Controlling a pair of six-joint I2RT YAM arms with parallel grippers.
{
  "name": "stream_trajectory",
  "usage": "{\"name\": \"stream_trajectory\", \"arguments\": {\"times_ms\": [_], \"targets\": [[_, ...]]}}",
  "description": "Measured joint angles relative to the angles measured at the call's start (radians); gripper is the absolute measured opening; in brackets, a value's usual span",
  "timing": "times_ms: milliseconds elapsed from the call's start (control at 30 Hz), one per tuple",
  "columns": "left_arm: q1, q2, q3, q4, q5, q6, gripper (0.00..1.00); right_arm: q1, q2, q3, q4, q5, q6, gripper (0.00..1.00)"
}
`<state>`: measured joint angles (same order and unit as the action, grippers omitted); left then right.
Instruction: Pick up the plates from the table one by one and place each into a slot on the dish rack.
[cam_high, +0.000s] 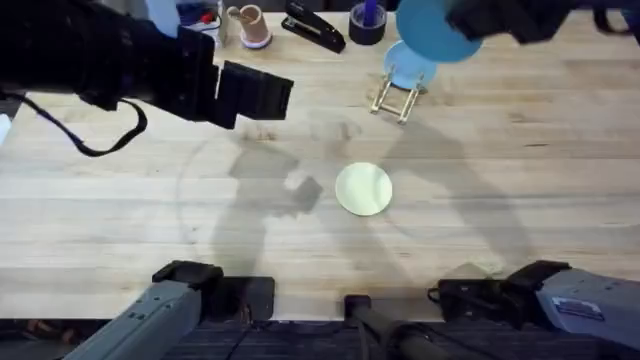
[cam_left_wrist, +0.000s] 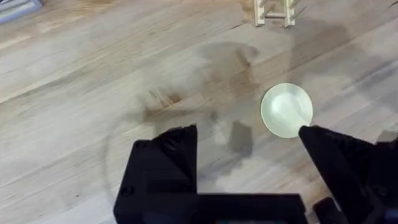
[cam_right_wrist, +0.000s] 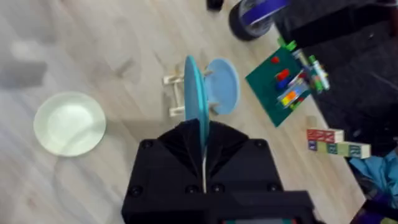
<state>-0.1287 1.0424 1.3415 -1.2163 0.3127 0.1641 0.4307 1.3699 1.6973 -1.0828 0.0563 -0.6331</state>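
Note:
My right gripper (cam_high: 468, 20) is shut on the rim of the teal-blue plate (cam_high: 432, 30), held in the air above the dish rack (cam_high: 398, 97) at the far side of the table (cam_high: 120, 200). From the right wrist the teal plate (cam_right_wrist: 195, 87) stands edge-on in my gripper (cam_right_wrist: 204, 134), just beside a paler sky-blue plate (cam_right_wrist: 224, 87) that stands upright in the rack (cam_right_wrist: 175, 96). The cream-yellow plate (cam_high: 363, 188) lies flat mid-table. My left gripper (cam_high: 258, 95) hovers open and holds nothing, to the left of the cream plate (cam_left_wrist: 286, 110).
Along the far edge stand a pink cup (cam_high: 253, 25), a black stapler (cam_high: 313, 25) and a dark tape roll (cam_high: 367, 22). A green board with coloured pieces (cam_right_wrist: 286, 81) and wooden blocks (cam_right_wrist: 336, 143) lie beyond the rack.

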Motion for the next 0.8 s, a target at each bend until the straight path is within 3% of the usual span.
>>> {"name": "stream_trajectory", "arguments": {"times_ms": [333, 800], "targets": [[0.0, 0.0, 0.0, 0.0, 0.0, 0.0, 0.995, -0.111, 0.155, 0.177, -0.052, -0.002, 0.0, 0.028], [0.0, 0.0, 0.0, 0.0, 0.0, 0.0, 0.995, -0.243, 0.322, 0.191, -0.065, -0.103, -0.071, 0.028]]}}
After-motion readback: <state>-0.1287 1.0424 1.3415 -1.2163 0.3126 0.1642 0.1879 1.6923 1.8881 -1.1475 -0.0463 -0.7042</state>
